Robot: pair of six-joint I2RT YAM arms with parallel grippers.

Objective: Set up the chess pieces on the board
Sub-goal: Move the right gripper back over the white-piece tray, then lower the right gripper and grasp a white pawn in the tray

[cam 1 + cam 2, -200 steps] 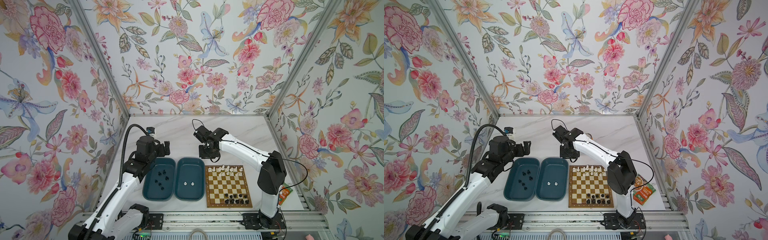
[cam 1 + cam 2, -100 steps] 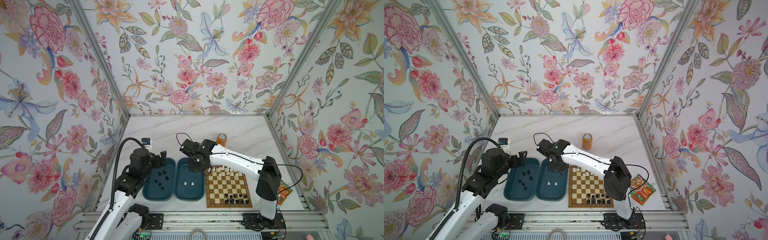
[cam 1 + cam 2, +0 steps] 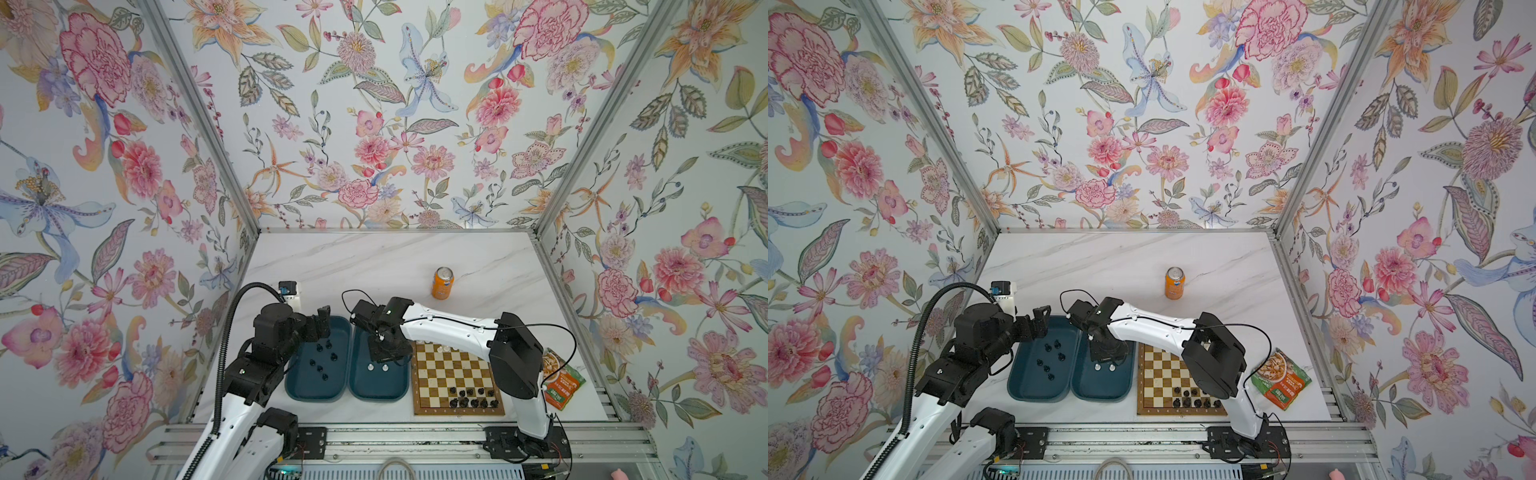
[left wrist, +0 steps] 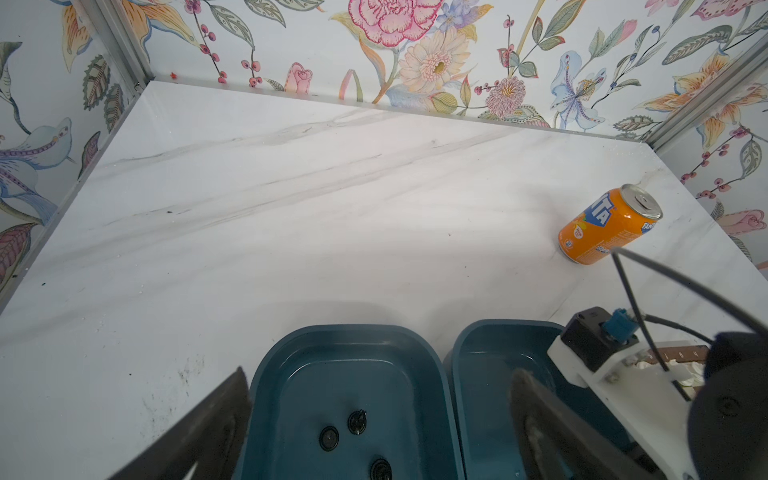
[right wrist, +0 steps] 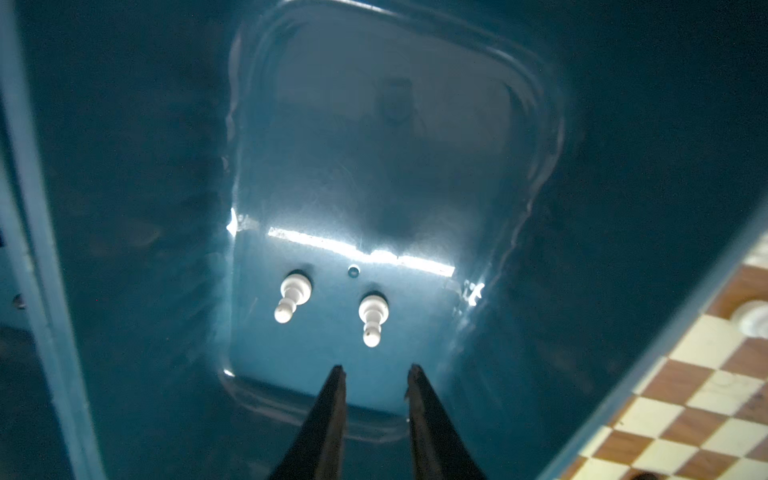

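- Wood, light and dark brown checks: board (image 3: 451, 370), lower centre-right in both top views (image 3: 1163, 376), lying flat on the white marble tabletop (image 3: 374, 266).
- Black chess pieces (image 3: 471, 398): two short rows along the board's bottom edge in the frame.
- White chess pieces (image 3: 435, 345): along the board's top edge, mostly hidden behind the right arm (image 3: 449, 326).
- White-pawn tray (image 3: 378, 388): dark teal, just left of the board. It holds two white pawns (image 3: 370, 367) standing side by side, apart from each other.
- Black-piece tray (image 3: 305, 384): dark teal, next on the left, right against its neighbour. It holds six loose black pieces (image 3: 320, 367), scattered.
- Right gripper (image 5: 377, 368): reaches across to the centre of the frame and points down into the white-pawn tray. The jaws are parted by a narrow gap with nothing between them. The tips are close to one pawn (image 5: 372, 318) without touching it.
- Left gripper (image 4: 381, 371): jaws spread wide and empty, above the top end of the black-piece tray.
- Orange can (image 3: 442, 283): upright, mid-frame above the board, well apart from the trays.
- Snack packet (image 3: 563, 382): orange and green, lying flat just right of the board.
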